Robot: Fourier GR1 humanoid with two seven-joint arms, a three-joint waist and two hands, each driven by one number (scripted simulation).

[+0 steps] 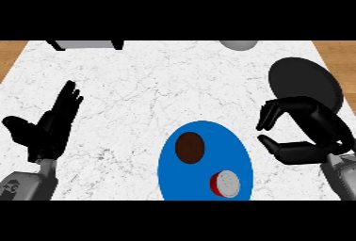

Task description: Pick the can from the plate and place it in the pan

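A blue plate lies at the counter's front centre. On it stands a red can with a white top near the front right rim, and a dark brown round item sits further back on the plate's left half. The black pan is at the right, further back. My right hand hovers just right of the plate and in front of the pan, fingers and thumb curved with an empty gap between them. My left hand rests at the left with fingers straight, pointing away.
A grey box-like object sits at the back left edge. A grey rounded object shows at the back edge, right of centre. Wooden floor shows beyond the white marble counter on both sides.
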